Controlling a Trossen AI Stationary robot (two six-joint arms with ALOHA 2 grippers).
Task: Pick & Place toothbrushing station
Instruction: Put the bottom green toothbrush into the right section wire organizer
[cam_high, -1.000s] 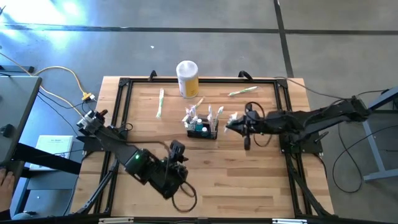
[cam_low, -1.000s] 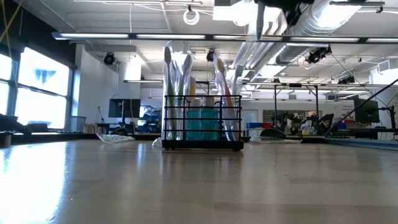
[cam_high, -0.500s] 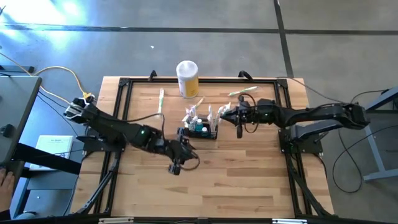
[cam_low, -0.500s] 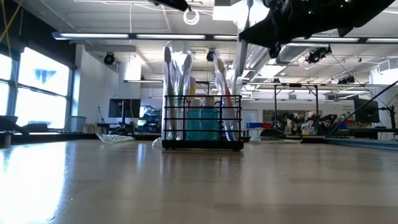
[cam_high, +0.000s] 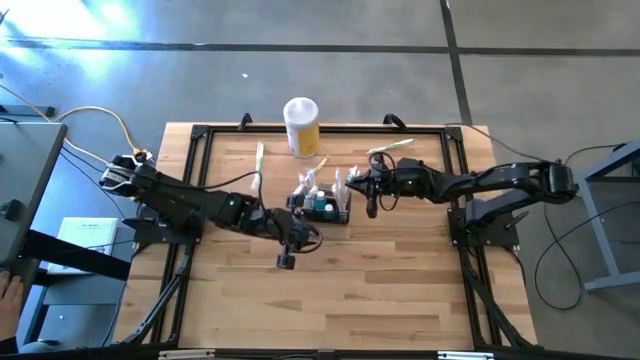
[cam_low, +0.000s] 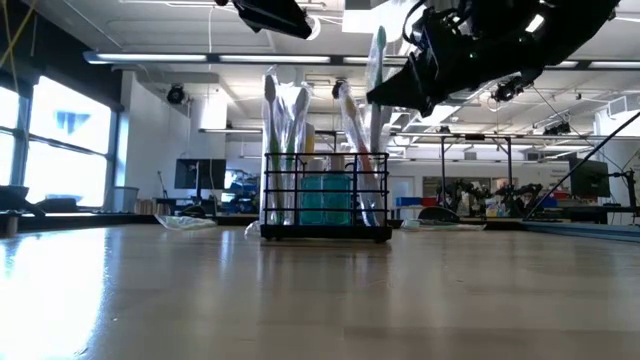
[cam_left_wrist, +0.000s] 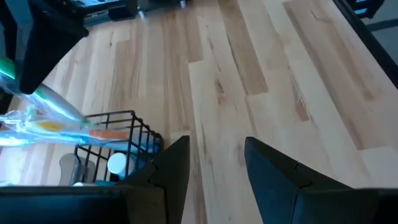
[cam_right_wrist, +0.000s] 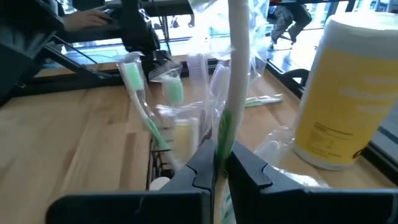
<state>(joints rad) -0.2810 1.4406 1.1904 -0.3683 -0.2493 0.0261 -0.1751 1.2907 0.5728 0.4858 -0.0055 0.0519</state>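
My right gripper (cam_right_wrist: 219, 163) pinches a wrapped toothbrush (cam_right_wrist: 238, 68), holding it upright just above the right end of the toothbrushing station (cam_high: 325, 205), which stands mid-table with other brushes inside, near the yellow canister (cam_high: 301, 125). My left gripper (cam_left_wrist: 216, 163) hovers just beside the station's left end, fingers (cam_left_wrist: 174, 163) parted with nothing between them

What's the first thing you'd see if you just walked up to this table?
A little black wire basket stuffed with wrapped toothbrushes, right in the middle of the wooden table. The right gripper beside it pinches one more wrapped toothbrush in shut jaws. A tall yellow-and-white canister stands behind at the table's far edge.
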